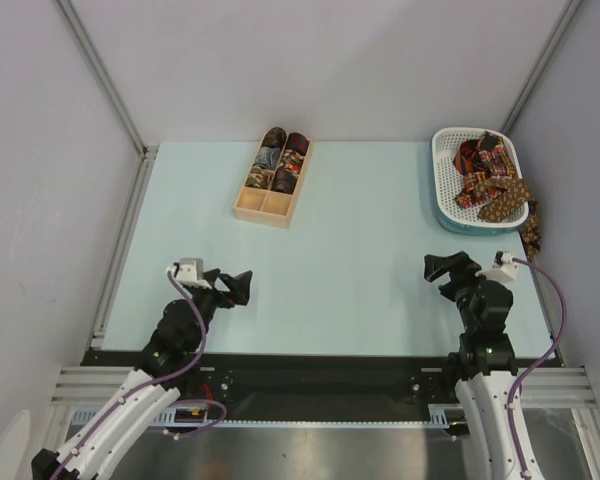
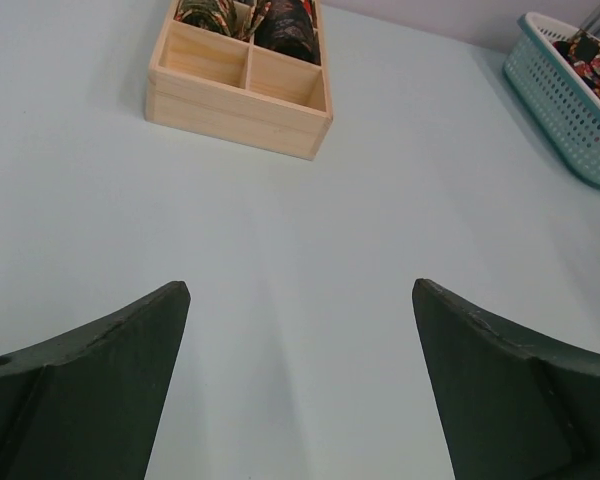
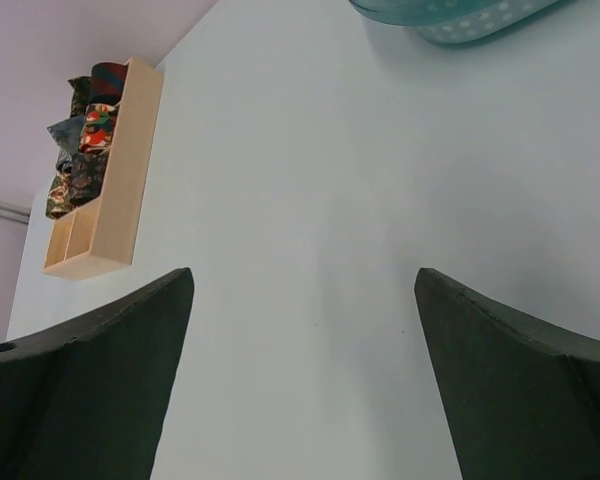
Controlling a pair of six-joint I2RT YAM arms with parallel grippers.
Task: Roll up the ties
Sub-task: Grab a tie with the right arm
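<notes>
Though loose, ties (image 1: 488, 178) well beyond right gripper (image 1: 448, 268).

Two white-and-black arms, dark tools.
The left arm (image 1: 170, 335) and right arm (image 1: 485, 320) have white lower links and black upper joints. A purple cable (image 1: 545, 300) runs along each to a white wrist camera block (image 1: 504, 262). The left tool (image 1: 242, 287) and right tool (image 1: 442, 270) have broad, matte, greenish-black fingers (image 2: 90, 390).
</notes>
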